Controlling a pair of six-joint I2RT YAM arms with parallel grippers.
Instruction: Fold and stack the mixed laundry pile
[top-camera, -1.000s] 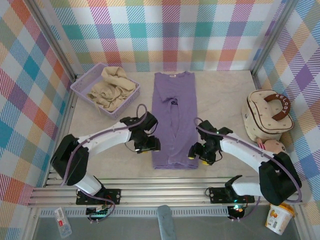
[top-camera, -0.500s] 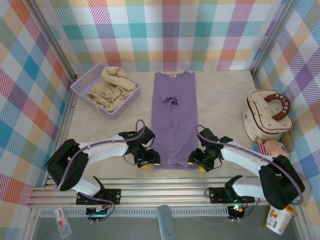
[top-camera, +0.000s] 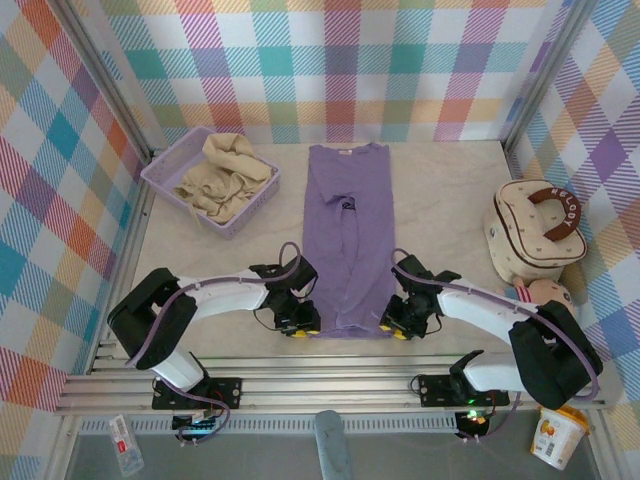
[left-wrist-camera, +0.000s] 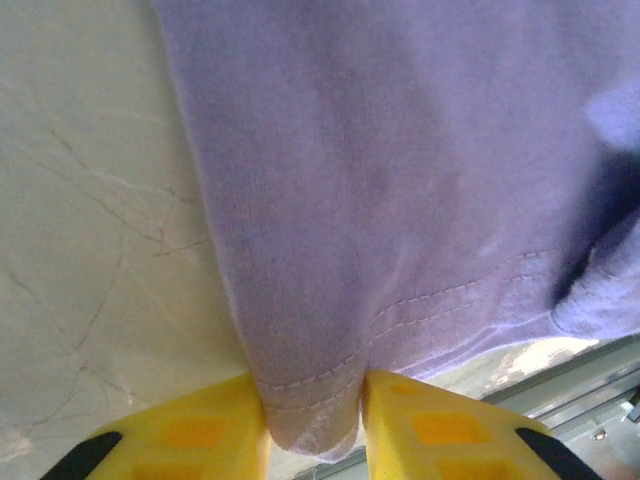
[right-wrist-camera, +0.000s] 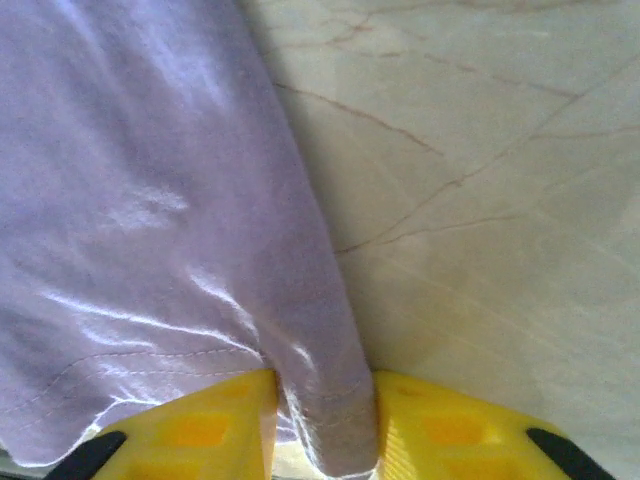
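Seemingly, low pincers (top-camera: 303, 326) (top-camera: 397, 327) on T-shirt (top-camera: 348, 230) hem.

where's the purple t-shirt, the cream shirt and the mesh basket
purple T-shirt (top-camera: 350, 250), top external view, middle of its body
cream shirt (top-camera: 222, 178), top external view, middle of the crumpled heap
mesh basket (top-camera: 168, 151), top external view, left rim

The brown handle (top-camera: 556, 211) of the cream bag (top-camera: 512, 243) seems to read "ACORN" (small lettering).

Looked like a staged robotics lab cell rather than a home. Was walled left, right and far by plaid panels (top-camera: 330, 60) in aluminium framing (top-camera: 103, 80), with a marble-look tabletop (top-camera: 440, 190) and a slotted near rail (top-camera: 330, 385).
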